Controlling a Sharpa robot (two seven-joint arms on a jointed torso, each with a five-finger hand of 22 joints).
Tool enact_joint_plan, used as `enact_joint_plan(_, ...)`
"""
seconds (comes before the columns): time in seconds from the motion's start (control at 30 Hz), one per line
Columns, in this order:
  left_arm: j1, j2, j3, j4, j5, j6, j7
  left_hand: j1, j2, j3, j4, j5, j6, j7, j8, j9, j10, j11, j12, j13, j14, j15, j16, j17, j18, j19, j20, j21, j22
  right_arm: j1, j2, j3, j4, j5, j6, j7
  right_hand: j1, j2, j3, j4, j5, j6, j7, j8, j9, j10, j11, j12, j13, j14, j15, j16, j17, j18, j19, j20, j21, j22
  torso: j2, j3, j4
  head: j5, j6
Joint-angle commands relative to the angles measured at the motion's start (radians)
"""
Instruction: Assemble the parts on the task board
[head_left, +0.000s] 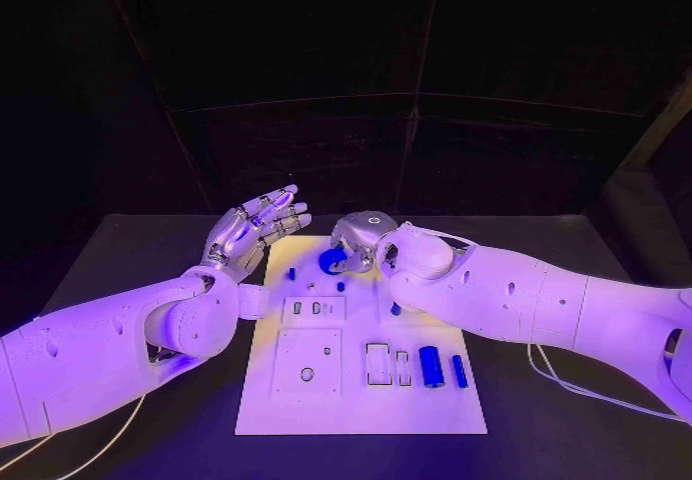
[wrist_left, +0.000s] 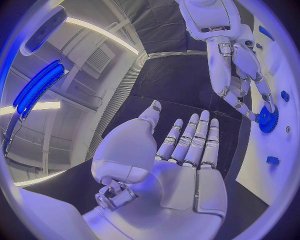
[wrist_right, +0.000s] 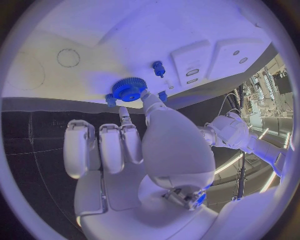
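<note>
The white task board lies in the middle of the black table. A blue gear sits at the board's far end. My right hand reaches over that end and pinches the gear's rim between the thumb and a fingertip. My left hand is raised beside the board's far left corner, palm open, fingers spread, holding nothing. Two blue cylinders lie on the board's near right part.
A small blue peg stands left of the gear. Another blue piece lies under my right forearm. A raised block with slots and a square plate take up the board's left half. A rectangular frame lies beside the cylinders.
</note>
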Motion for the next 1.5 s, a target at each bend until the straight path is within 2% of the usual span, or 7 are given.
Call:
enact_joint_plan(0.03,0.002,0.001,0.001,0.001,-0.002,0.010,0.005,-0.007,0.002,-0.001,-0.007,0.002,-0.007,0.129,-0.006,-0.001,-0.008,-0.002,-0.005,-0.001,-0.001,0.002,-0.004,-0.001,0.008,-0.006,-0.001,-0.002,-0.001,0.002,0.002,0.000,-0.003,0.013,0.020,0.013,-0.024,-0.002,-0.009,0.021,-0.015,-0.020,0.006,-0.014,-0.002,0.022,0.010,-0.007,0.137,0.052,0.010,0.000,-0.003,-0.012,-0.001,0.012,0.002,0.026,0.000,0.0000,-0.0003,0.000,0.001)
enact_joint_plan(0.27,0.002,0.000,0.001,0.002,-0.002,0.010,0.003,-0.007,0.002,-0.001,-0.007,0.002,-0.008,0.129,-0.006,-0.001,-0.009,-0.002,-0.005,-0.001,-0.001,0.002,-0.004,-0.001,0.008,-0.003,-0.001,-0.002,0.000,0.002,-0.016,0.000,0.009,0.021,-0.007,0.014,-0.059,-0.007,-0.023,0.079,-0.018,-0.036,0.013,-0.020,0.001,0.020,0.017,-0.009,0.137,0.052,0.017,0.001,-0.005,-0.012,-0.002,0.021,0.002,0.026,0.000,0.0010,-0.0010,0.002,0.003)
enact_joint_plan(0.4,0.002,-0.003,0.001,0.003,-0.002,0.011,0.004,-0.007,0.002,-0.001,-0.007,0.002,-0.008,0.129,-0.006,-0.001,-0.009,-0.002,-0.006,-0.001,-0.001,0.002,-0.004,-0.001,0.008,-0.002,-0.001,-0.001,0.000,0.002,-0.067,0.000,0.057,0.050,-0.088,0.032,-0.053,0.001,-0.021,0.094,0.021,-0.019,0.010,-0.016,0.004,0.024,0.015,-0.002,0.143,0.052,0.016,0.003,-0.001,-0.012,0.001,0.021,0.004,0.030,0.000,0.0019,-0.0020,0.003,0.005)
enact_joint_plan(0.67,0.002,-0.013,0.001,0.006,-0.002,0.008,0.005,-0.006,0.003,0.000,-0.009,0.002,-0.008,0.129,-0.006,-0.001,-0.008,-0.001,-0.005,-0.001,-0.001,0.002,-0.004,-0.001,0.008,0.015,-0.001,0.004,0.002,0.003,-0.247,0.000,0.183,0.233,-0.213,0.163,0.011,0.010,-0.006,0.055,0.057,0.004,0.004,-0.010,0.006,0.017,0.009,-0.013,0.136,0.046,0.011,-0.007,-0.028,-0.007,-0.014,0.017,-0.005,0.007,-0.002,0.0014,-0.0115,0.001,0.015)
enact_joint_plan(1.03,0.002,-0.013,0.001,0.001,-0.002,0.009,0.008,-0.001,0.006,0.006,-0.020,0.002,0.011,0.128,-0.002,0.002,0.006,-0.003,0.001,0.001,0.005,-0.001,-0.003,-0.003,0.013,0.104,-0.002,0.035,0.015,0.003,-0.409,-0.001,0.169,0.455,-0.152,0.366,0.095,-0.006,-0.002,-0.014,0.035,0.012,-0.008,-0.012,0.005,0.006,-0.002,-0.030,0.124,0.040,0.001,-0.024,-0.062,-0.005,-0.023,0.008,-0.011,-0.004,0.000,0.0115,-0.0326,-0.002,0.027)
enact_joint_plan(1.2,0.001,-0.010,0.001,-0.004,-0.002,0.011,0.008,0.000,0.007,0.006,-0.020,0.002,0.011,0.128,-0.002,0.002,0.006,-0.003,0.001,0.001,0.005,-0.001,-0.003,-0.003,0.013,0.104,-0.002,0.035,0.015,0.003,-0.438,-0.002,0.140,0.488,-0.131,0.406,0.099,-0.010,-0.005,-0.020,0.035,0.009,-0.008,-0.014,0.004,0.004,-0.003,-0.033,0.122,0.039,0.000,-0.026,-0.065,-0.005,-0.023,0.007,-0.012,-0.006,0.000,0.0103,-0.0298,-0.018,0.025)
enact_joint_plan(1.5,0.001,0.000,0.001,-0.014,-0.002,0.014,0.006,0.000,0.007,0.006,-0.020,0.002,0.012,0.128,-0.001,0.002,0.007,-0.003,0.001,0.001,0.006,-0.002,-0.003,-0.003,0.013,0.105,-0.002,0.036,0.014,0.000,-0.441,-0.002,0.096,0.503,-0.081,0.413,0.102,-0.012,-0.007,-0.024,0.034,0.004,-0.008,-0.016,0.003,0.002,-0.003,-0.036,0.120,0.039,0.000,-0.028,-0.068,-0.005,-0.025,0.006,-0.013,-0.008,0.000,0.0114,-0.0281,-0.018,0.025)
